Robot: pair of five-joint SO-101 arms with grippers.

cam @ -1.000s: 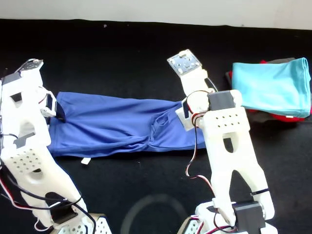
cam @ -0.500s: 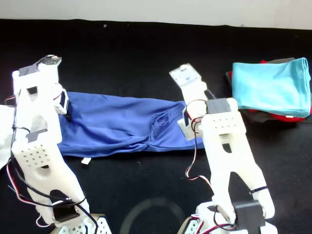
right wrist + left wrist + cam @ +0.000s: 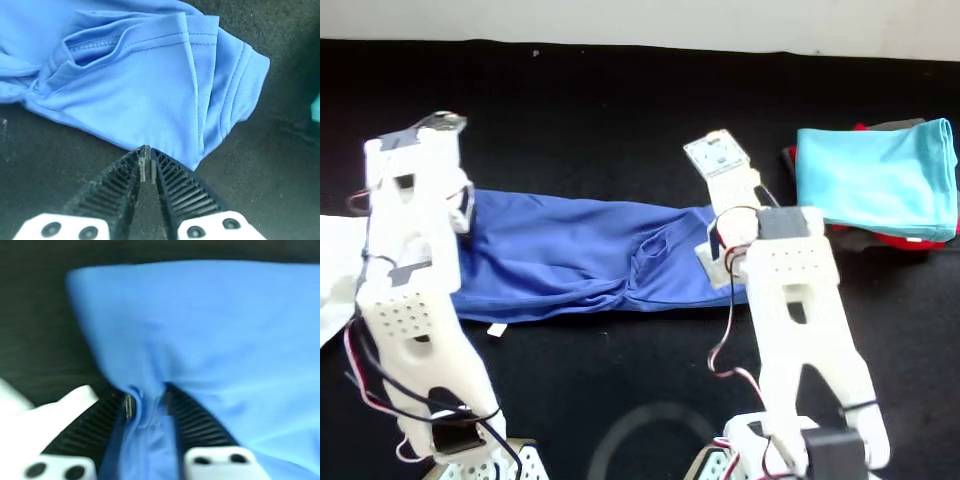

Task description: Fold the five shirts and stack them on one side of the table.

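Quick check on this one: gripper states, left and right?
Left gripper: closed on the crumpled blue fabric shirt.
Right gripper: closed, holding nothing.

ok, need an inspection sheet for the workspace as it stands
Surface: black table.
Job's things: blue shirt stretched out mid-table; teal shirt on top of a red shirt in a stack at one side; white cloth, maybe a shirt, at the opposite edge.
Clutter: small white tag by the blue shirt.
Tools: left tool shut on blue shirt; right tool shut, empty.
Cables: wires loose beside the right arm.
Surroundings: white wall.
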